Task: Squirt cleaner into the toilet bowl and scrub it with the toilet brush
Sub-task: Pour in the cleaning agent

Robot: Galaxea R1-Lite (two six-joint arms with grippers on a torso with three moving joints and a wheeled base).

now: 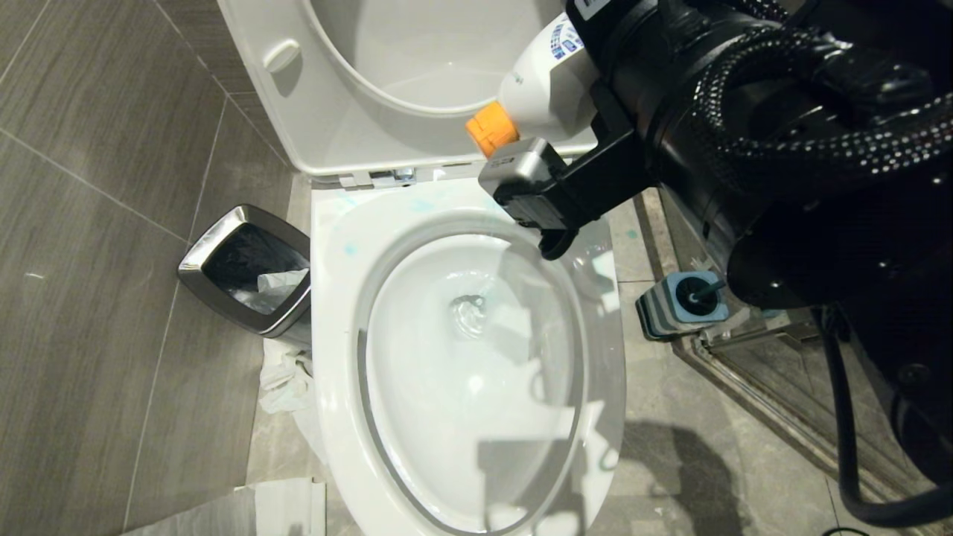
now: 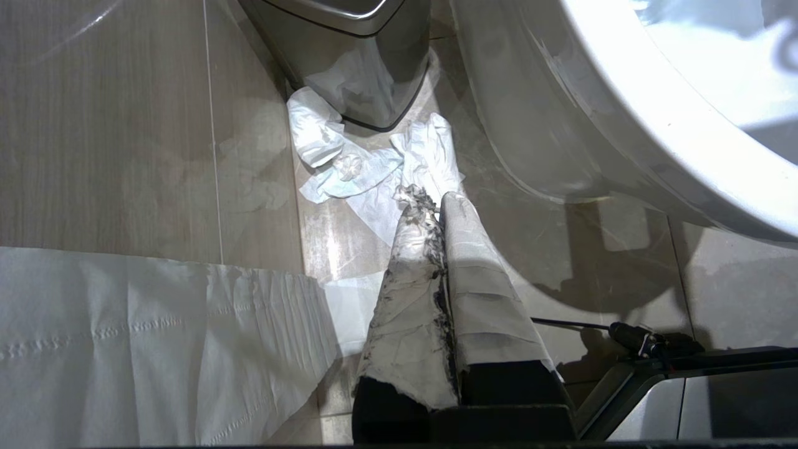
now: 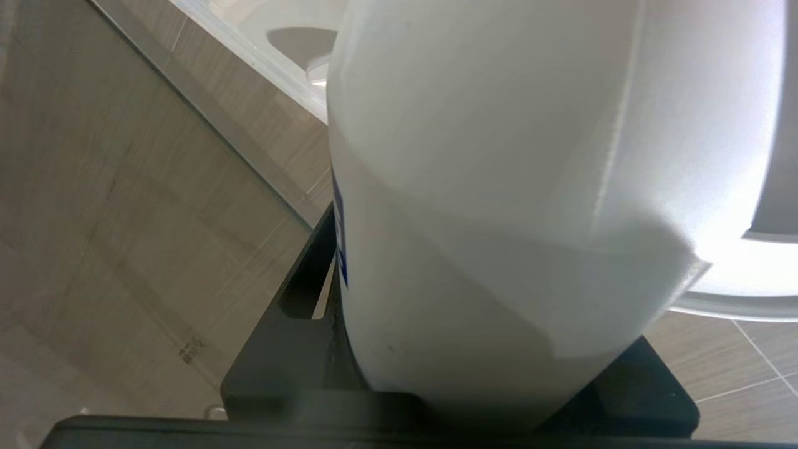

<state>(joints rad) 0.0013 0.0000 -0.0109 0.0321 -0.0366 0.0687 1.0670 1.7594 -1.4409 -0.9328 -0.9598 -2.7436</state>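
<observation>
Floor (image 1: 97, 223): grey tile.
Bowl (image 1: 476, 357): centre of head view, white, seat and lid (image 1: 327, 112) raised at 12 o'clock. Water at the bottom. Faint pale blue smears of cleaner (image 1: 350, 249) on the rim near 10 o'clock.
Right gripper (image 1: 566, 97): at 1 o'clock above the bowl's hinge end; fingers clamped on a white bottle (image 1: 543, 82). Bottle tilted, orange cap (image 1: 491, 128) lowest, over the rear rim. Right wrist view: bottle body fills the gap between the fingers.
Bin (image 1: 246, 268): chrome-rimmed, at 9 o'clock just beside the bowl; crumpled paper (image 1: 287, 376) on the floor below it.
Brush (image 1: 703, 294): at 3 o'clock, standing in its light-blue-topped holder (image 1: 681, 307), apart from the bowl.
Left gripper (image 2: 439, 206): low, near the floor beside the bowl base; paper-wrapped fingers pressed together, nothing between them.
</observation>
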